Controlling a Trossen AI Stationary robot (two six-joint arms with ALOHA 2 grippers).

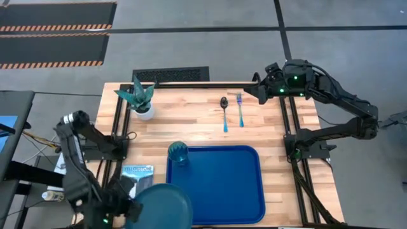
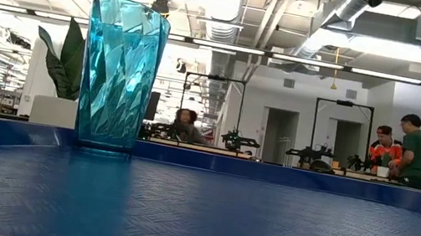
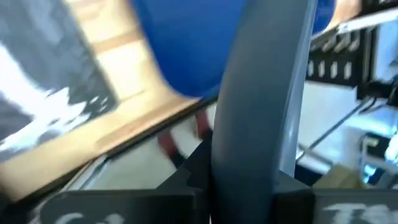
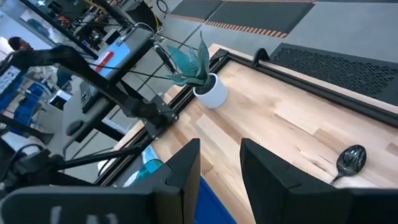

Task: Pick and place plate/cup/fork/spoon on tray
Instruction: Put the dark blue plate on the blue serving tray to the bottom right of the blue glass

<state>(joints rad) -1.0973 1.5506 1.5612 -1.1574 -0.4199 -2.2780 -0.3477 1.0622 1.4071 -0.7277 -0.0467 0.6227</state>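
The tray (image 1: 222, 191) is a large bright blue rectangle with rounded corners and a raised rim, lying flat at the table's near edge. The cup (image 1: 179, 153), a translucent teal tumbler with faceted walls, stands upright in the tray's far left corner. The plate (image 1: 162, 205), round and dull teal-blue, overlaps the tray's near left edge, held at its rim by the left gripper (image 1: 127, 212). The spoon (image 1: 224, 113) and fork (image 1: 240, 109) lie side by side, apart, on the wood beyond the tray, heads pointing away from it.
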